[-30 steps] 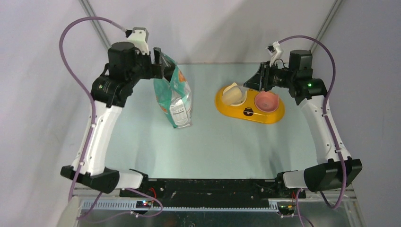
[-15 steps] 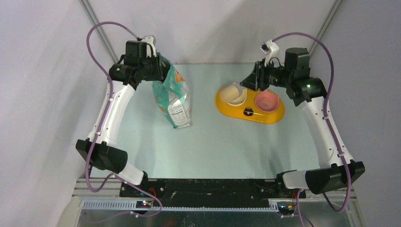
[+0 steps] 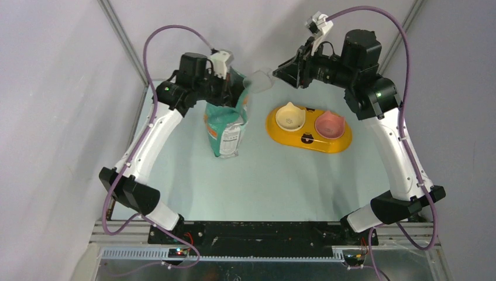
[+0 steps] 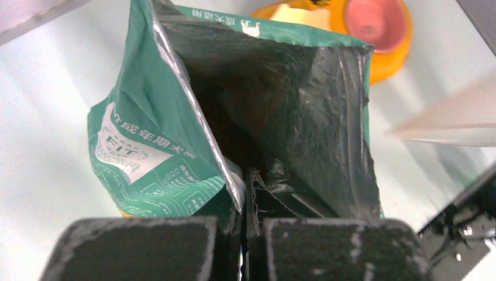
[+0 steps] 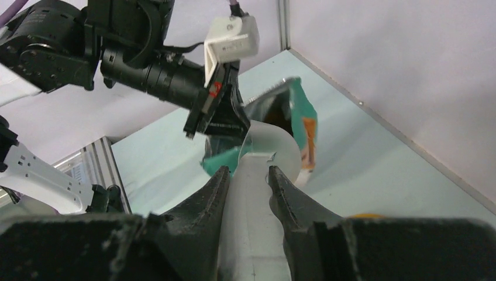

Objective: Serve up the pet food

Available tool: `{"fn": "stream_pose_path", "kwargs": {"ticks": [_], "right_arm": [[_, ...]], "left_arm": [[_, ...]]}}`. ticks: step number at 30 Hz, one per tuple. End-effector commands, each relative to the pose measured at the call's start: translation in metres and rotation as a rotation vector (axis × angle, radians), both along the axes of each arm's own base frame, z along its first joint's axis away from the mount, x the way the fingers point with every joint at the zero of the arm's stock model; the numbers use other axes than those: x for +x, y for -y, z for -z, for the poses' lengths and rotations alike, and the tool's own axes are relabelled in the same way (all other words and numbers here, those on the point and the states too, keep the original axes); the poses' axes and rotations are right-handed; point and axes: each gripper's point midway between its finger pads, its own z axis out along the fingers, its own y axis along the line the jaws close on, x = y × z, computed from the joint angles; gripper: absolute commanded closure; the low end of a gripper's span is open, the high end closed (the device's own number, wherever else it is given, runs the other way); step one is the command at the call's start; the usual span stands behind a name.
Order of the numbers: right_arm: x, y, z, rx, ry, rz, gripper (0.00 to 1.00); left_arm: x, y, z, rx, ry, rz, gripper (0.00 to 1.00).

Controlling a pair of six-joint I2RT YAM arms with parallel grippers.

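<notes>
Grey walls close in a pale green table point(image 3: 275, 181), and the risks run along its far edge. Left of the middle of that edge, my left jaws are clamped shut on the rim of the bag point(image 3: 225, 126), holding its mouth open. The food is down inside, where it is too dark for me to make out. That pinch is on thin foil: if it slips, the mouth could fold shut or the bag could tip over. Just right of the mouth and above it hangs the clear scoop point(image 3: 261, 80), its handle gripped in my right jaws. I judge dipping comes next. If I go in off-line, the scoop's lip could catch the creased rim and shove the bag against my left hold. A loaded scoop could also twist in my grip. Right of the middle sits the feeder point(image 3: 308, 137), with no food in either bowl. Any tilt on the way there would scatter food on the table.
</notes>
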Motion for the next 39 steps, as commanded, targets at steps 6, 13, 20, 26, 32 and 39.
{"fn": "stream_pose_path", "kwargs": {"ticks": [6,13,20,26,32,39], "right_arm": [[-0.001,-0.001,-0.002,-0.006,0.029,0.044,1.00],[0.004,-0.002,0.034,-0.108,-0.017,0.079,1.00],[-0.006,0.011,0.077,-0.271,-0.091,0.168,1.00],[-0.007,0.026,0.093,-0.304,-0.172,0.268,1.00],[-0.016,0.025,0.122,-0.333,-0.252,0.282,1.00],[-0.010,0.022,0.151,-0.365,-0.282,0.360,1.00]], "left_arm": [[-0.068,0.075,-0.055,-0.149,0.122,0.363,1.00],[-0.071,0.071,-0.060,-0.142,0.131,0.351,1.00],[-0.065,0.072,-0.052,-0.149,0.094,0.318,0.91],[-0.065,0.049,-0.033,-0.011,0.050,0.254,0.48],[-0.078,0.046,-0.002,0.047,-0.041,0.296,0.48],[-0.093,0.080,0.007,-0.058,-0.113,0.405,0.75]]}}
